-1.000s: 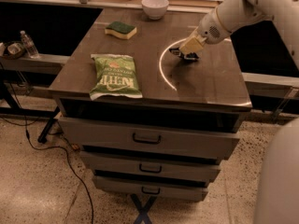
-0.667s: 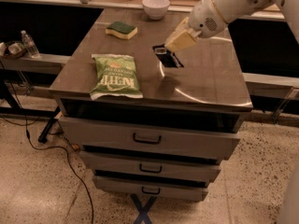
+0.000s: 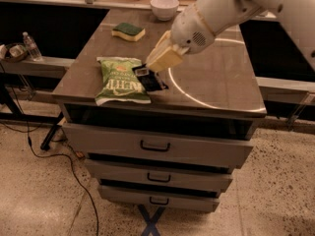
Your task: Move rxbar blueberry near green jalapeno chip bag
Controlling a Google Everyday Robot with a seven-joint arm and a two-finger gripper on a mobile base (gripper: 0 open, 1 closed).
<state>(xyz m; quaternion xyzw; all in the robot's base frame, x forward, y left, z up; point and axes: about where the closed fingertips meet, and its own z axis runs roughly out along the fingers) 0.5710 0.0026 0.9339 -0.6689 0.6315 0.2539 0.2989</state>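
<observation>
The rxbar blueberry [image 3: 151, 81], a small dark bar, hangs from my gripper [image 3: 149, 69] at the table's front centre, held in the air several centimetres above the top. Its left edge overlaps the right edge of the green jalapeno chip bag [image 3: 119, 80]. The bag lies flat at the front left of the table top [image 3: 216, 82]. My gripper's cream fingers [image 3: 165, 57] are shut on the bar's upper end. The white arm reaches in from the upper right.
A green-topped yellow sponge [image 3: 128, 31] lies at the back left and a white bowl [image 3: 164, 7] at the back centre. Three drawers [image 3: 155, 145] sit below the top. A water bottle [image 3: 31, 45] stands on a shelf to the left.
My gripper has carried the rxbar from the right middle of the table leftward and toward the front, to the chip bag's right edge.
</observation>
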